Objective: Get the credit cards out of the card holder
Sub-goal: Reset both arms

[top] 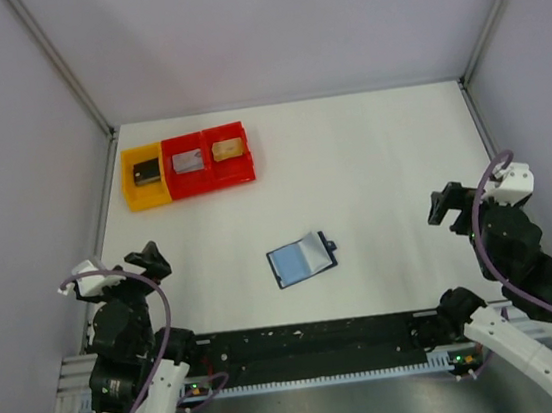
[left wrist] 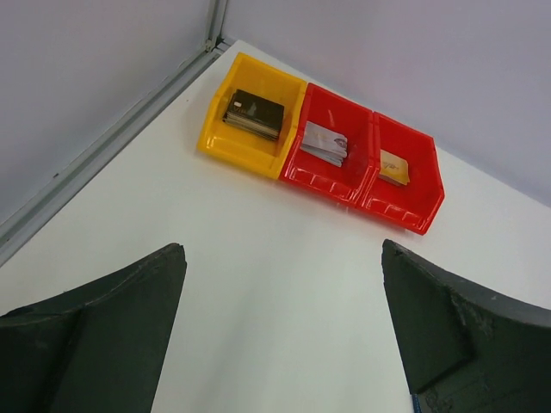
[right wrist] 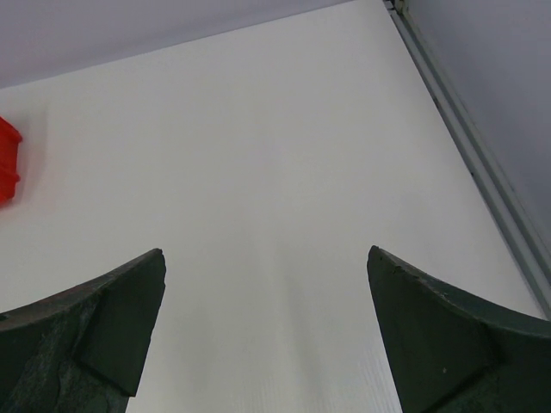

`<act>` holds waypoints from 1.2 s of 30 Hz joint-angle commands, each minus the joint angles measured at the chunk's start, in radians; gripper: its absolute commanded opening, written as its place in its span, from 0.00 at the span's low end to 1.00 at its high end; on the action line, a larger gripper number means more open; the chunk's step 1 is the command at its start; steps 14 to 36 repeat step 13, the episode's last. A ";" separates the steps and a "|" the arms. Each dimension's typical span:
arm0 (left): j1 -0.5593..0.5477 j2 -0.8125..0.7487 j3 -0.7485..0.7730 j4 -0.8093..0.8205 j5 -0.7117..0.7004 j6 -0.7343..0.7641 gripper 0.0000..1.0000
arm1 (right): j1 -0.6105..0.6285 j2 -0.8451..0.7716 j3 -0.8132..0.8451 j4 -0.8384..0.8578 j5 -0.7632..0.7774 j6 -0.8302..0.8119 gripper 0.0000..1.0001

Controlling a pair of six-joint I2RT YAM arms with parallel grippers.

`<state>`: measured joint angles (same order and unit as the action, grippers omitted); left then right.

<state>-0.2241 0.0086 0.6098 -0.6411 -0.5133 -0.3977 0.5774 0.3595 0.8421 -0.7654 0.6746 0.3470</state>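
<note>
White bench (top: pixel 373 174) seen from above, with both arms at its near edge. The card holder (top: pixel 302 259) lies unfolded near the middle of the bench, light blue inner faces up, dark navy border showing, and a small dark clasp tab (top: pixel 332 247) on its right edge. It rests between the two arms, well apart from either. The left gripper (top: pixel 150 260) hovers at the near left with its fingers spread wide and nothing between them. The right gripper (top: pixel 447 204), at the right, is equally wide apart and holds nothing. At the far left stand three bins in a row, touching: a yellow bin (top: pixel 129 184) with a dark stack of cards (top: pixel 147 170), a red bin (top: pixel 191 185) with a grey stack (top: pixel 187 161), and a second red bin (top: pixel 235 174) with a tan stack (top: pixel 229 150).
</note>
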 commanded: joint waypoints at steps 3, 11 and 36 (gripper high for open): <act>0.000 -0.168 -0.004 0.028 -0.017 0.016 0.99 | -0.010 -0.044 0.041 -0.002 0.106 -0.032 0.99; 0.000 -0.167 -0.008 0.041 -0.001 0.020 0.98 | -0.008 -0.044 0.038 -0.006 0.069 -0.026 0.98; 0.000 -0.167 -0.007 0.041 -0.001 0.020 0.98 | -0.008 -0.045 0.037 -0.006 0.065 -0.025 0.99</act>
